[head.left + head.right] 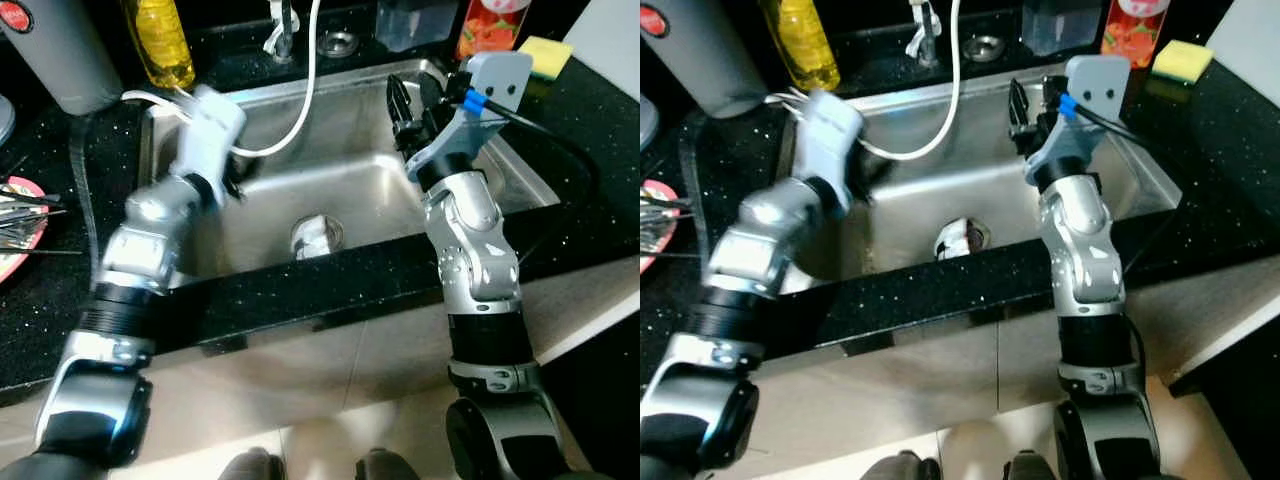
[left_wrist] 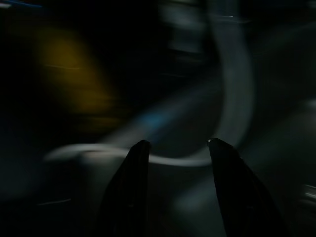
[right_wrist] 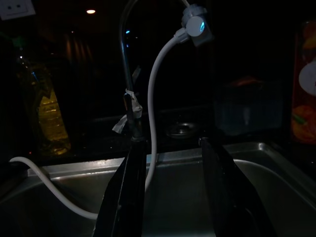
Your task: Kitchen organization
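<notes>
A black speckled counter (image 1: 60, 300) surrounds a steel sink (image 1: 350, 190), with pale cabinet fronts below it. In the bottom of the sink, a crumpled pale thing, perhaps a wrapper, sits in the drain (image 1: 317, 236). A white hose (image 1: 300, 110) drops from the tap (image 3: 129, 84) and curls across the basin toward its left wall. Behind the sink stand a bottle of yellow liquid (image 1: 160, 40), a grey cylinder (image 1: 60, 50) to its left, a clear tub (image 1: 415, 22) and a red-labelled carton (image 1: 490, 25). A yellow sponge (image 1: 545, 55) lies on the counter at the back right corner. At the far left edge a red-rimmed plate (image 1: 20, 225) holds metal utensils.

The left gripper (image 2: 175, 158) hangs over the left side of the basin, its two fingers parted with nothing between them; the wrist view is dark and blurred, but the hose appears to pass just beyond the tips. The right gripper (image 3: 170, 163) is raised above the right side of the sink, pointing toward the tap, its fingers also spread and empty, touching nothing.
</notes>
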You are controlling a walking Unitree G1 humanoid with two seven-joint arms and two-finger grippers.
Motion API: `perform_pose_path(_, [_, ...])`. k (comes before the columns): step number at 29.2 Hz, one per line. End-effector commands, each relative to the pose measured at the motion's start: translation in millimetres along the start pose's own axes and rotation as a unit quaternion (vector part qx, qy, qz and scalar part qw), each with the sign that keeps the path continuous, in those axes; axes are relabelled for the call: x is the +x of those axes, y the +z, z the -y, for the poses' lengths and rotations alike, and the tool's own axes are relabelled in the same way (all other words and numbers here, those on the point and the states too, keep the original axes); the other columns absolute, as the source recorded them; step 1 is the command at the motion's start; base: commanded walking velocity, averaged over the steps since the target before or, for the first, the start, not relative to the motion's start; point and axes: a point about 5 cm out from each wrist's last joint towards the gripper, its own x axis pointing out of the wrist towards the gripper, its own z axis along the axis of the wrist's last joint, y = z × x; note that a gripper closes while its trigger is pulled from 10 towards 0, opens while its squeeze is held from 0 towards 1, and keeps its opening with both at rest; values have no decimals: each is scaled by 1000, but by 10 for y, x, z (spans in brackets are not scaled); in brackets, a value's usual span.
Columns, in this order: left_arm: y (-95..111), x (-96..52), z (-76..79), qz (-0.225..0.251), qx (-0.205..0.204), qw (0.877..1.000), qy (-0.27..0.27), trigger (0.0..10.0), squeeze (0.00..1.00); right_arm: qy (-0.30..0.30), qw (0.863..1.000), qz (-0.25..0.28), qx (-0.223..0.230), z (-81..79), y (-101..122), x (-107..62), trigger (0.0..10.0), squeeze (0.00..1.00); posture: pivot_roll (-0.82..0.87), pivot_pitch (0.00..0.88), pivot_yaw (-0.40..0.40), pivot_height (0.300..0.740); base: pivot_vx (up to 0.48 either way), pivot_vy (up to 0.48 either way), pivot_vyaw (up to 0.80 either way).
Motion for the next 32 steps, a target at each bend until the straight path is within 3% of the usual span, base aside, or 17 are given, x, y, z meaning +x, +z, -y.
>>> perform_pose_path(1, [-52,-137,-313,-28,30,994,99,10000,0,14,1000,-2,7,-79,-7,13,10000,0,24,80,69,740,0,0,0])
perform_pose_path(2, [-52,-137,-313,-28,30,994,99,10000,0,14,1000,-2,7,-79,-7,13,10000,0,24,80,69,740,0,0,0])
perform_pose_path(4, [-101,-380,-620,-59,37,976,204,10000,0,20,1000,-4,11,-105,-20,29,10000,0,41,78,65,740,0,0,0])
perform_pose_path(5, [-101,-380,-620,-59,37,976,204,10000,0,20,1000,-4,11,-105,-20,29,10000,0,41,78,65,740,0,0,0])
perform_pose_path(8, [-143,-771,-855,-75,44,940,329,10000,0,26,1000,-4,14,-129,-25,46,10000,0,62,79,55,740,0,0,0])
perform_pose_path(10, [-193,-1052,-891,-83,25,909,407,10000,0,28,999,-5,15,-131,-37,55,10000,0,77,78,50,740,0,0,0])
perform_pose_path(11, [-193,-1052,-891,-83,25,909,407,10000,0,28,999,-5,15,-131,-37,55,10000,0,77,78,50,740,0,0,0])
perform_pose_path(14, [-244,-1331,-907,-92,12,869,486,10000,0,35,999,-7,18,-141,-44,71,10000,0,92,80,32,740,0,0,0])
perform_pose_path(15, [-244,-1331,-907,-92,12,869,486,10000,0,35,999,-7,18,-141,-44,71,10000,0,92,80,32,740,0,0,0])
perform_pose_path(18, [-301,-1585,-1031,-102,-32,816,568,10000,0,83,996,-3,37,-221,-31,113,10000,0,114,78,1,740,0,0,0])
perform_pose_path(19, [-301,-1585,-1031,-102,-32,816,568,10000,0,83,996,-3,37,-221,-31,113,10000,0,114,78,1,740,0,0,0])
perform_pose_path(21, [-395,-1645,-1050,-123,-96,800,580,10000,0,115,992,0,42,-290,-13,131,10000,0,118,75,-4,740,0,0,0])
perform_pose_path(27, [-510,-1669,-1061,-123,-206,797,555,10000,0,129,991,1,44,-340,-4,165,10000,0,126,63,-14,740,0,0,0])
perform_pose_path(29, [-455,-1547,-1009,-114,-175,837,506,10000,20,118,992,-2,47,-325,-26,169,10000,0,125,59,-10,740,0,0,0])
perform_pose_path(30, [-455,-1547,-1009,-114,-175,837,506,10000,20,118,992,-2,47,-325,-26,169,10000,0,125,59,-10,740,0,0,0])
perform_pose_path(31, [-356,-1428,-925,-95,-124,872,463,10000,0,111,993,-4,50,-313,-43,165,10000,0,116,54,-4,740,0,0,0])
perform_pose_path(32, [-310,-1387,-888,-85,-106,884,447,10000,0,109,993,-5,50,-310,-47,162,10000,0,116,54,-4,740,0,0,0])
